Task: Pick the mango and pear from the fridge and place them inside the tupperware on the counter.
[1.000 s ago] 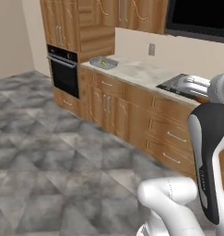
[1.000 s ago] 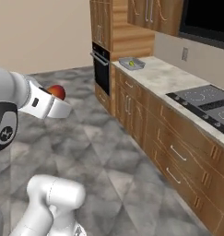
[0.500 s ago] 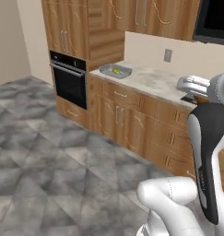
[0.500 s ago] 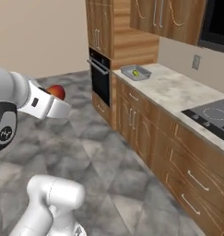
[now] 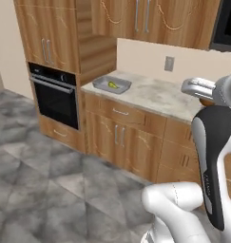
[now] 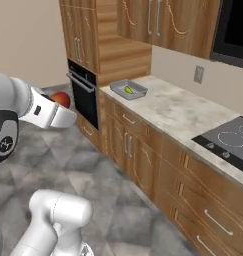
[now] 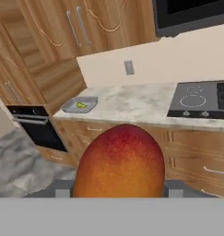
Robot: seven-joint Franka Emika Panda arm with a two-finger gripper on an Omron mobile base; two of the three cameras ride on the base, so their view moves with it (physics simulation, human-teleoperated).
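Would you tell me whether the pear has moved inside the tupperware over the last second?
No; the pear lies in the tupperware as before. The camera moved.

The counter (image 6: 179,114) — pale marbled stone over wooden cabinets — carries the grey tupperware (image 6: 128,90) near its oven end, the pear (image 6: 128,90) lying inside — and a black cooktop (image 6: 228,142) farther along.

Pincer (image 6: 63,107) clamps mango (image 6: 61,99); pear (image 6: 128,90) inside tupperware (image 6: 119,86).

The base has driven on — both base views have swung, so the tupperware (image 5: 111,85) with the pear (image 5: 113,85) and the oven (image 5: 55,97) sit larger and nearer, the cooktop (image 6: 228,142) farther right.
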